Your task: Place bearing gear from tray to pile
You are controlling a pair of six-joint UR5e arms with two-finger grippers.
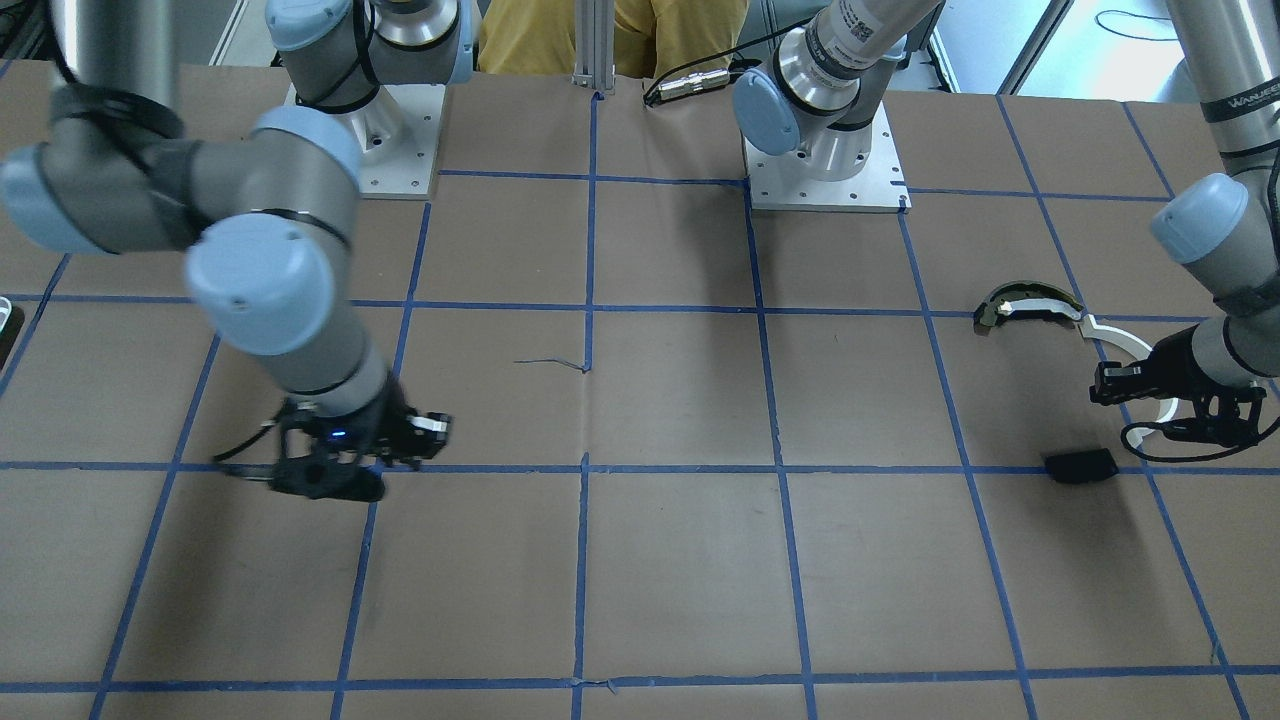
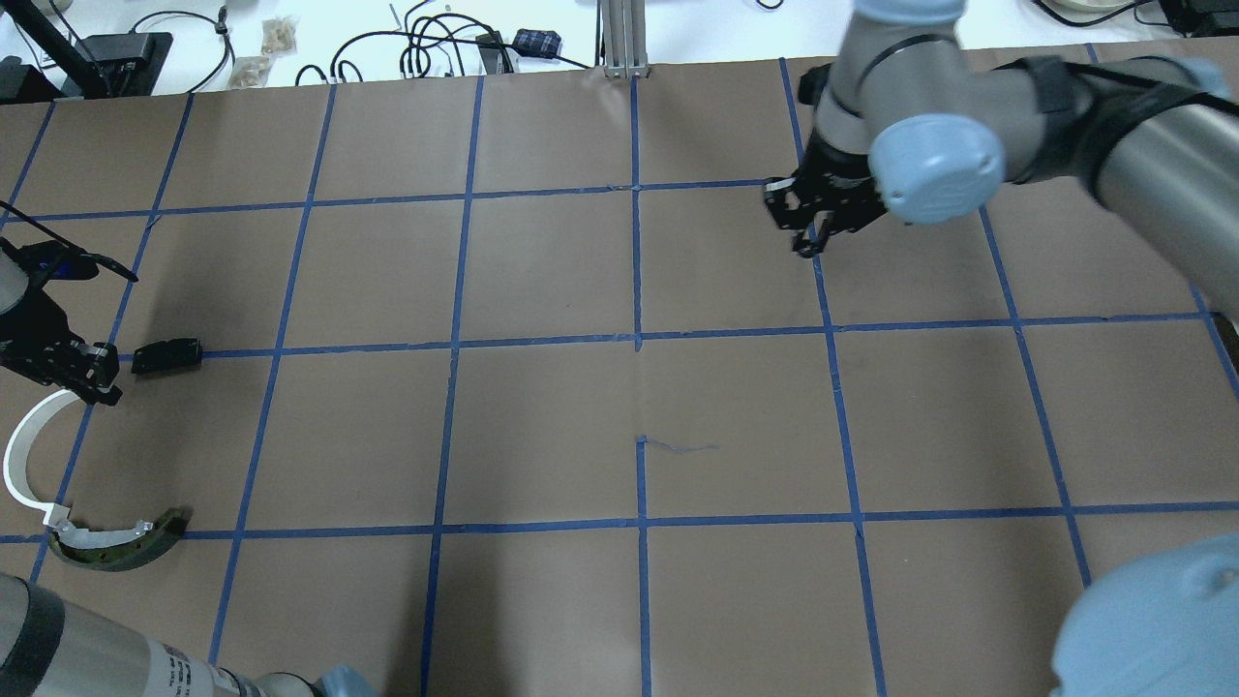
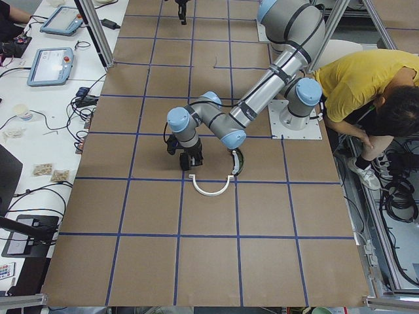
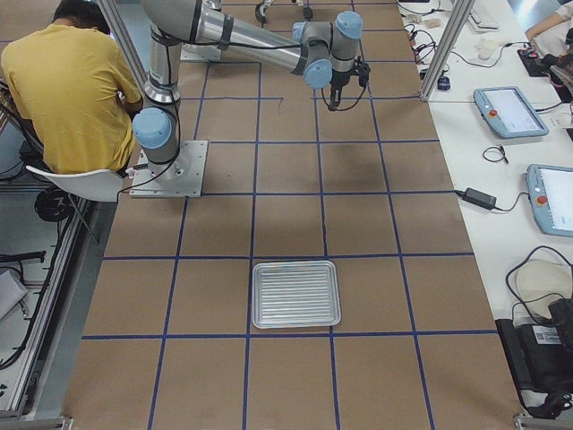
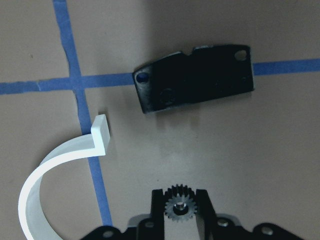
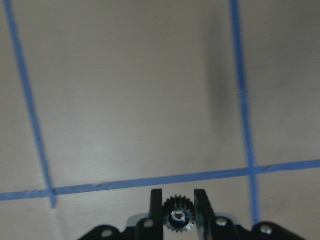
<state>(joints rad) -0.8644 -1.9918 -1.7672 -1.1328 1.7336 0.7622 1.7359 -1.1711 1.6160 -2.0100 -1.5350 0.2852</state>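
Here, a small dark bearing gear [image 5: 180, 206] is gripped between the closed fingers of the left gripper [image 5: 180, 196]. It is held over the table [image 2: 542, 426] close to the left-hand edge, near the white arc strip [image 5: 30, 200] and the black plate [image 5: 195, 80] of the pile [image 1: 1080, 466]. The olive-and-black curved piece [image 2: 121, 544] is laid at the arc's other end. A second gear [image 6: 176, 216] is clamped in the right gripper [image 6: 176, 197], toward the operators' edge. The tray [image 4: 295, 294] is set near the right-hand edge.

The left pincer [image 5: 180, 200] grips a small gear [image 5: 180, 207] near a black plate [image 5: 195, 80] and white arc strip [image 5: 65, 156].
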